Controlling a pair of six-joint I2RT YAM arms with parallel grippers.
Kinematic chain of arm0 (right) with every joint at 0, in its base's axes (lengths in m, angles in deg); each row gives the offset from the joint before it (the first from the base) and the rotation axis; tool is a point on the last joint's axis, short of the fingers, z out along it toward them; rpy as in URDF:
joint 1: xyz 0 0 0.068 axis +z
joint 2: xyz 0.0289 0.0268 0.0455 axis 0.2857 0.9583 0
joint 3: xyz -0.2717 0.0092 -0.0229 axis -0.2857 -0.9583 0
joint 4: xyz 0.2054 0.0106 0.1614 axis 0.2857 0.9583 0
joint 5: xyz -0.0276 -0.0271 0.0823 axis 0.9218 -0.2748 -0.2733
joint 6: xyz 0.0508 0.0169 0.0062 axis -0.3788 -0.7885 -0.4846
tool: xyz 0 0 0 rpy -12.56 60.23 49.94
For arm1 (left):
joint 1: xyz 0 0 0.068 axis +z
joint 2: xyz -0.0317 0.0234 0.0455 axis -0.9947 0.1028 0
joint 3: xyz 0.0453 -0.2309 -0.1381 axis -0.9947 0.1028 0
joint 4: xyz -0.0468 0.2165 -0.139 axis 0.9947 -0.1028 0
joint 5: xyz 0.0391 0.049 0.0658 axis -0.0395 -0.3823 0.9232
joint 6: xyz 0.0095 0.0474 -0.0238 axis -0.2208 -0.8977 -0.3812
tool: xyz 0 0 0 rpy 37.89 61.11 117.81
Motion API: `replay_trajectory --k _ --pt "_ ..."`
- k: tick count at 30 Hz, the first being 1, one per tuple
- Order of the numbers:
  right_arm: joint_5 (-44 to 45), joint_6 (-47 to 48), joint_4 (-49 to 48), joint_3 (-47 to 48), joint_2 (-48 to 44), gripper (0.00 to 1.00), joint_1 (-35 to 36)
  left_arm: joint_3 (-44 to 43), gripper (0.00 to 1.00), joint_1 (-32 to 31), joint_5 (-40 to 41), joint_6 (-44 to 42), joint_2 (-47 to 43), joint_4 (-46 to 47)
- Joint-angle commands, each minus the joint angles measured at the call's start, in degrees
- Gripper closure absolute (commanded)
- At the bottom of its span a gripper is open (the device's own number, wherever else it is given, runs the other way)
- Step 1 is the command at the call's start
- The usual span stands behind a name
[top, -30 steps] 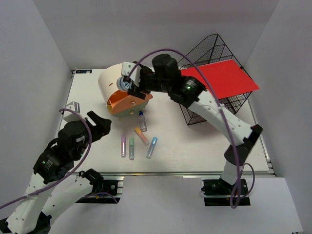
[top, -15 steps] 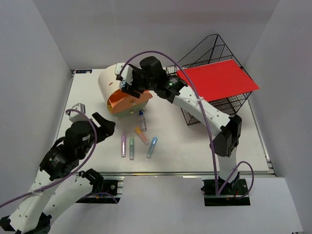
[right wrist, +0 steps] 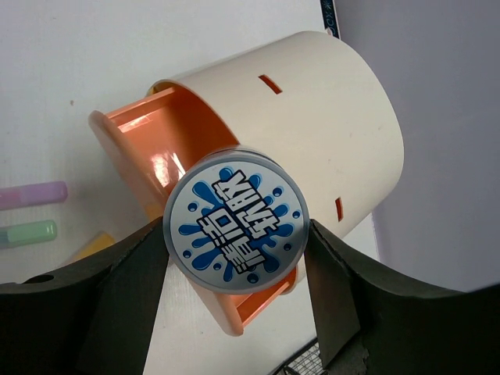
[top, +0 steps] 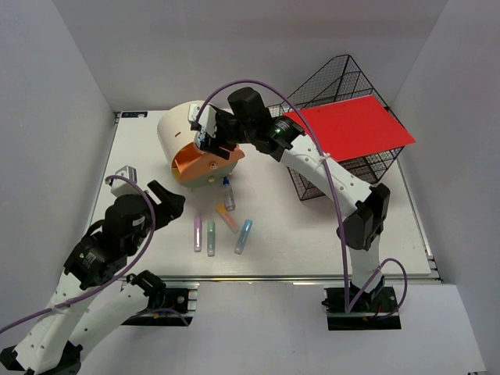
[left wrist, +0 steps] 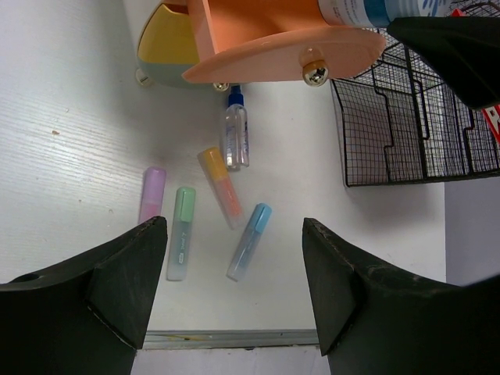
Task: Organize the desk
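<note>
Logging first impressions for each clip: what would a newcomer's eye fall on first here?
The red sheet lying across the black wire basket at the far right stands out most. Next, the right gripper holds a round blue-labelled tin over the open orange drawer of the cream box. Four pastel highlighters lie loose on the desk nearer the front.

Markers (top: 227, 218) on the desk (top: 312, 234) before the drawer box (top: 178, 129), basket (top: 336, 78) at right
</note>
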Motion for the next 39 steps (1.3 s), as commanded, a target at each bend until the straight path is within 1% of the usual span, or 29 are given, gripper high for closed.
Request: replay_trajectory --k 1,11,18,19,24,39 --pt "-3.53 1.07 -1.07 4.79 -3.35 1.00 -0.40 -0.59 0.20 0.24 -0.15 0.33 -0.10 0.43" --pt "-4.68 1.25 2.62 5.93 -1.86 1.00 -0.49 -0.59 0.21 0.24 -0.59 0.42 -0.10 0.61" --pt "-4.50 1.16 2.80 6.28 -0.80 1.00 -0.58 -0.59 0.21 0.24 -0.68 0.42 0.07 0.69" --pt "-4.41 1.25 2.80 6.28 -0.63 1.00 0.29 -0.59 0.21 0.24 -0.68 0.42 -0.01 0.70" --pt "-3.97 1.25 2.88 6.55 0.34 1.00 -0.58 -0.15 0.21 0.24 -1.03 0.59 -0.10 0.78" --pt "-4.06 1.86 5.43 7.43 -0.10 1.00 -0.58 0.11 0.21 0.24 -1.03 0.59 -0.10 1.05"
